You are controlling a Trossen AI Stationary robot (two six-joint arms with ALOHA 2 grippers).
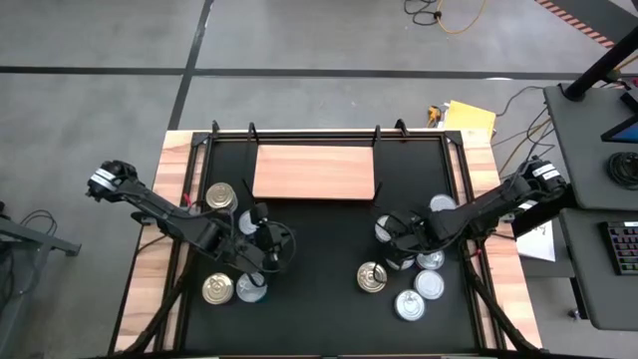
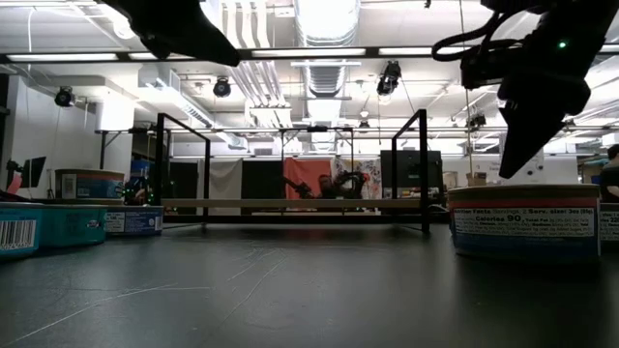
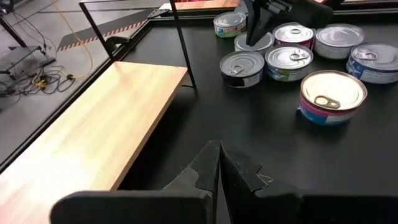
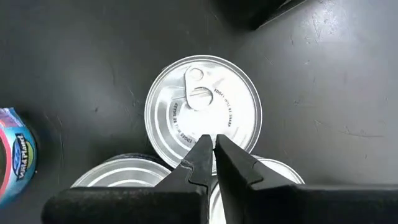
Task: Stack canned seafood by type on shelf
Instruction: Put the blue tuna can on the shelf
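The shelf (image 1: 314, 172), a light wooden board, lies at the table's far middle and also shows in the left wrist view (image 3: 93, 137). The canned seafood sits in two groups. On the left are two gold-topped tins (image 1: 220, 195) (image 1: 217, 289) and two silver ones (image 1: 251, 287). On the right are several silver-topped tins (image 1: 419, 284). My left gripper (image 3: 219, 155) is shut and empty, raised between the left tins and the shelf. My right gripper (image 4: 214, 146) is shut, pointing down over a silver tin (image 4: 202, 106) in the right group. My right gripper's shut fingertips (image 4: 205, 149) stand over the lid of the silver tin (image 4: 186, 134), near the lid's rim, coming from above. I cannot tell whether they touch the lid. The tin stands upright on the table.
A black metal frame (image 1: 377, 189) runs along the shelf's ends and the table's far edge. Other tins crowd close around my right gripper (image 4: 118, 174) (image 4: 15, 155). A gold-topped tin (image 3: 333, 93) stands apart from the right group. Bare black tabletop (image 1: 319, 269) lies between the two groups.
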